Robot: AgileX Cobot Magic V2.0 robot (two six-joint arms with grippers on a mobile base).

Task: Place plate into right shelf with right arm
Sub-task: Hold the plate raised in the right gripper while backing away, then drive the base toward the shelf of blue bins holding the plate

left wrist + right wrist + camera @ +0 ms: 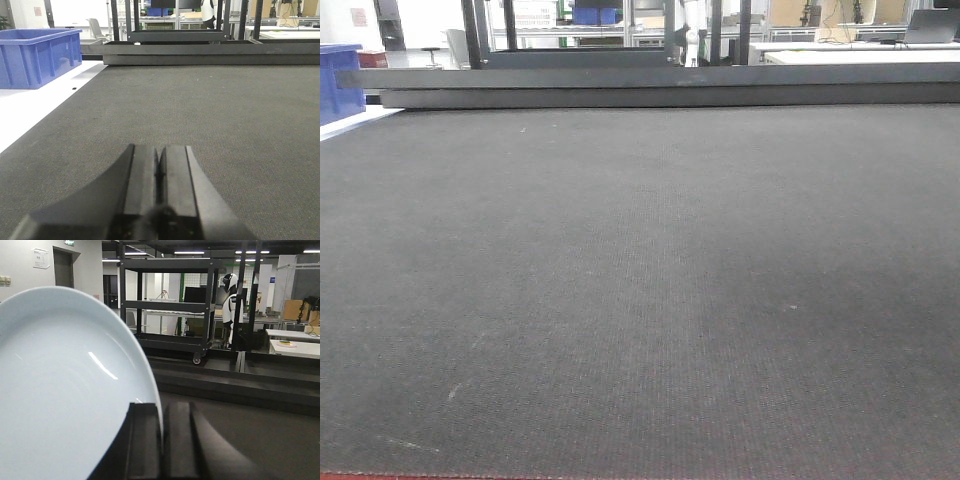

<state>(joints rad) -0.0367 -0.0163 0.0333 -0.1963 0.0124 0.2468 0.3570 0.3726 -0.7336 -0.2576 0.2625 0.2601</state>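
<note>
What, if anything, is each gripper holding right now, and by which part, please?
The right gripper pinches the plate by its rim; the left gripper is shut on nothing.

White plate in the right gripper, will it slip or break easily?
Probably rigid: the plate holds its curve though the right gripper pinches only one edge. Its glare streak suggests slick glaze, so it may slip. Looks ceramic, likely breakable.

- The round white shallow plate (65, 390) runs off the left and bottom edges of the right wrist view, and its lower rim disappears into the black right hand (162, 412).
- The blue plastic bin (338, 82) is cut by the front view's left edge.
- The black left hand (159, 155) blurs towards the bottom edge, which cuts off its base.
</note>
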